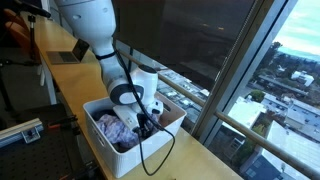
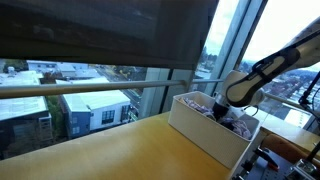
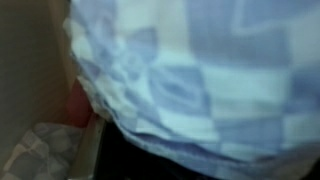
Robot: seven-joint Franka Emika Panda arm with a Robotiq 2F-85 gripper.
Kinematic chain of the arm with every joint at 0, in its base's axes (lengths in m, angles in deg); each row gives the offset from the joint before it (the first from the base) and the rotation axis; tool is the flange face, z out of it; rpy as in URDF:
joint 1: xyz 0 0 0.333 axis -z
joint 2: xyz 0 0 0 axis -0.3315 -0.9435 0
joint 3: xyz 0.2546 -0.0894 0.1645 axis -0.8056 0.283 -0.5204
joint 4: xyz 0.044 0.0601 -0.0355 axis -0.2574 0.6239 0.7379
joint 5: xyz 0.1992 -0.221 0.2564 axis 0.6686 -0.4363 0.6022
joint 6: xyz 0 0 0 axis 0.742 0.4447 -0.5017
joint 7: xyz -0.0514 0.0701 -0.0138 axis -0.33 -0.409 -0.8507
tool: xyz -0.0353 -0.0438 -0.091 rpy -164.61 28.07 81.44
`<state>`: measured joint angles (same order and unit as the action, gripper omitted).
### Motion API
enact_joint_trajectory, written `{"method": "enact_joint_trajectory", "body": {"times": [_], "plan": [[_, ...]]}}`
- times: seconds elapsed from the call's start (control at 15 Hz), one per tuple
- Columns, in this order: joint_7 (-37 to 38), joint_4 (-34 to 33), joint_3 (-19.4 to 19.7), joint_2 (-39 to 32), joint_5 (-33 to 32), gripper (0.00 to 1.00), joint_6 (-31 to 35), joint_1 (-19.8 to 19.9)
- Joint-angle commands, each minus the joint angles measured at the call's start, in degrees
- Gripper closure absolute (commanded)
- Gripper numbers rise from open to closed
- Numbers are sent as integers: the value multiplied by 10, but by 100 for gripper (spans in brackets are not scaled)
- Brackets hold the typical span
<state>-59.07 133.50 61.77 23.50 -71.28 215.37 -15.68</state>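
Observation:
In both exterior views my gripper (image 1: pixel 147 120) (image 2: pixel 221 109) reaches down into a white laundry basket (image 1: pixel 108 152) (image 2: pixel 200 128) on a wooden counter. It is pressed among the clothes (image 1: pixel 113 126) inside. A blue-and-white checked cloth (image 3: pixel 200 70) fills the wrist view at very close range and hides the fingers. A reddish bit of fabric (image 3: pixel 78 104) and a pale patterned cloth (image 3: pixel 38 156) show at the left edge. No view shows how the jaws stand or whether they hold the cloth.
The basket stands on a long wooden counter (image 1: pixel 205 162) (image 2: pixel 100 150) along tall windows (image 1: pixel 200 40). A window railing runs right behind the basket. A black cable (image 1: pixel 160 152) loops from the arm over the basket's front. An open laptop (image 1: pixel 66 55) lies farther along.

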Motion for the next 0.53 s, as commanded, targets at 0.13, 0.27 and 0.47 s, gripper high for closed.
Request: {"method": "enact_joint_trajectory", "body": {"times": [0.13, 0.27, 0.47], "plan": [[1, 77, -14, 82, -7, 99, -2, 28], [-2, 98, -17, 131, -4, 96, -14, 32], [-8, 116, -24, 208, 6, 99, -37, 36]]}}
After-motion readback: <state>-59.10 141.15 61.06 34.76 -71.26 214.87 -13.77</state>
